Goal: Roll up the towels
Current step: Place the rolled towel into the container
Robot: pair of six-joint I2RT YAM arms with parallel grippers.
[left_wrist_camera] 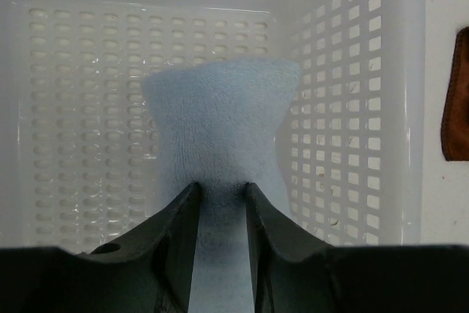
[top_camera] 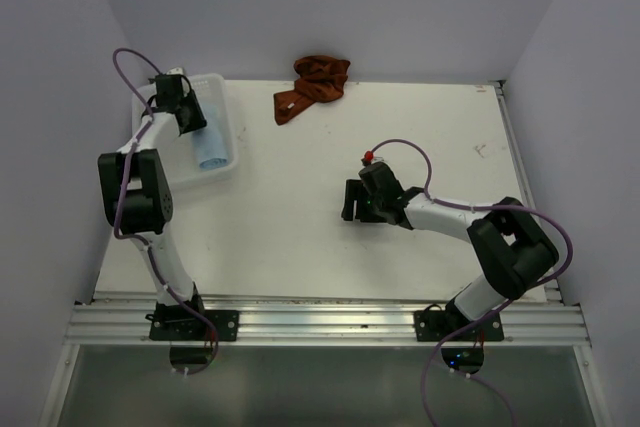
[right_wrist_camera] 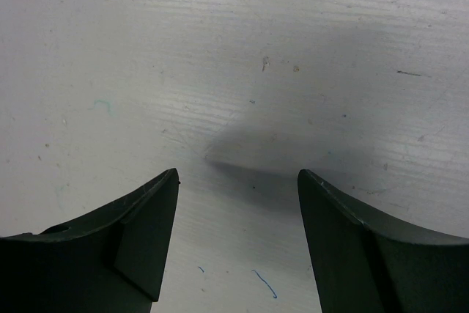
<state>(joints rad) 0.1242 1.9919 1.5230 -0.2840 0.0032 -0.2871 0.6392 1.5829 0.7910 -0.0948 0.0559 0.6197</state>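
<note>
From where I stand, the white perforated basket [top_camera: 228, 107] at the far left of the tabletop [top_camera: 300, 207] is the thing to go by. Inside it lies the blue towel [left_wrist_camera: 220, 122], a soft, plush bundle that looks rolled, and the left end effector [left_wrist_camera: 221, 188] reaches down into the basket with its fingers pinched on the far half of it. The cloth bulges out on either side of the narrow gap. The rust-brown towel [top_camera: 313, 85] sits in a crumpled heap to the right of the basket, at the far edge of the tabletop, unrolled. The right end effector [right_wrist_camera: 238, 174] hangs well to the right of the basket, nearer the arms, its fingers spread wide over bare surface and holding nothing.

Both towels look light and limp. I expect they will sag and unfold if lifted by one point, and a roll will loosen unless it is gripped across its layers. The brown one probably wants a hold at a corner or hem so it can be spread flat first.

How much of the blue towel rests on the basket floor, I cannot make out. The brown towel's edges are lost in its folds, and the left wrist view cuts it off to a sliver.
</note>
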